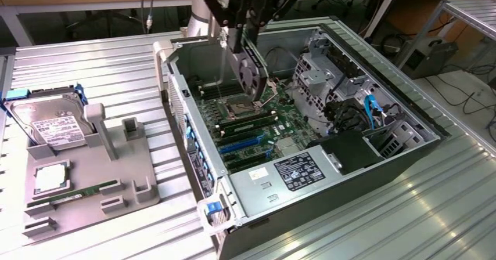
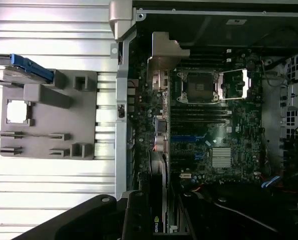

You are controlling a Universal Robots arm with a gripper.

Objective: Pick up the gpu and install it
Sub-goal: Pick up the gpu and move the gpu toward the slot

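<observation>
The gpu is a black card that hangs upright over the open computer case, above the motherboard's processor socket. Its pale metal bracket faces the case's rear wall. My gripper is shut on the card's upper edge. In the wrist view the gpu runs away from my gripper, and its beige bracket stands out over the board. The blue expansion slots lie nearer the power supply, apart from the card.
A grey fixture tray lies on the slatted metal table at the exterior view's left. It carries a silver hard drive, a green memory stick and a processor. Drive cages and cables crowd the case's far side.
</observation>
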